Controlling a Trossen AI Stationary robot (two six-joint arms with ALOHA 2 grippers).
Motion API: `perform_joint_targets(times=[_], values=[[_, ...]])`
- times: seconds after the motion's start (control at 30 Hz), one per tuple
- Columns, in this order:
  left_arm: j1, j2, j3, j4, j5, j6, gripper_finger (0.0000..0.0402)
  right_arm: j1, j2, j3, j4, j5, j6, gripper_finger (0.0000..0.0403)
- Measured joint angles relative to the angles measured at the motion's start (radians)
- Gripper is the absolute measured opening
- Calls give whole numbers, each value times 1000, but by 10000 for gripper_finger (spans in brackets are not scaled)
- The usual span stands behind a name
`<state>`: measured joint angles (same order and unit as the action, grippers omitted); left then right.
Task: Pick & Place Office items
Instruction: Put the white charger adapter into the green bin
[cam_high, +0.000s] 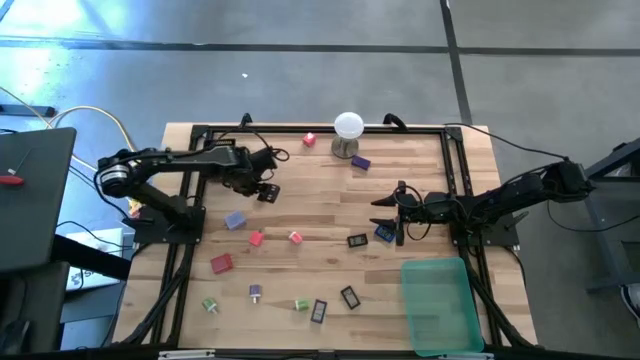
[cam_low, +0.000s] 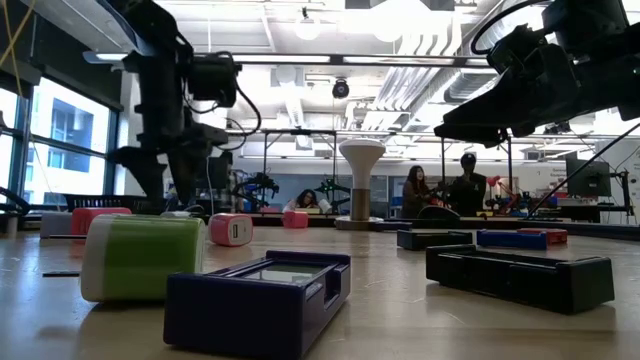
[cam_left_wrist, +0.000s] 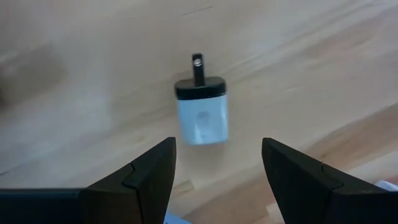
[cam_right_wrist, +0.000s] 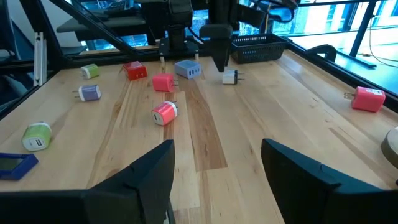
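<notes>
Hovering over the wooden table (cam_high: 330, 200), the left gripper (cam_left_wrist: 217, 171) had its fingers spread above a white charger (cam_left_wrist: 202, 112) lying on the wood; the right gripper (cam_right_wrist: 217, 180), also spread, waited near the green tray (cam_high: 440, 305)

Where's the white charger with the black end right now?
In the high view the white charger lies on the table's left half, just below the open left gripper and up-right of the blue block; left wrist view shows it lying ahead of the fingers.

Two dark jointed arms, black wedge-shaped fingers (cam_left_wrist: 149, 180), trailing cables.
</notes>
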<state>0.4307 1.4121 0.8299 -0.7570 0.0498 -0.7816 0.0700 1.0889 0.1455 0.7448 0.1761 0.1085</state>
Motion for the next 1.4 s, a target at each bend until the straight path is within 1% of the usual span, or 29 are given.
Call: perform_joint_targets(times=[0.33,0.47,0.63,0.77,1.0,1.23,1.4], values=[[21,103,0,41,-2,35,229,0,0,0,0,0,0,227],[26,142,0,55,-2,80,229,0,0,0,0,0,0,227],[25,153,2,52,-9,97,226,0,0,0,-1,0,0,227],[18,153,2,50,-40,109,200,0,0,0,0,7,0,227],[19,154,1,44,-59,122,124,0,0,0,-1,6,0,227],[18,154,1,48,-73,123,123,0,0,0,-1,5,0,227],[-13,138,-2,63,-106,139,128,0,0,0,0,5,0,227]])
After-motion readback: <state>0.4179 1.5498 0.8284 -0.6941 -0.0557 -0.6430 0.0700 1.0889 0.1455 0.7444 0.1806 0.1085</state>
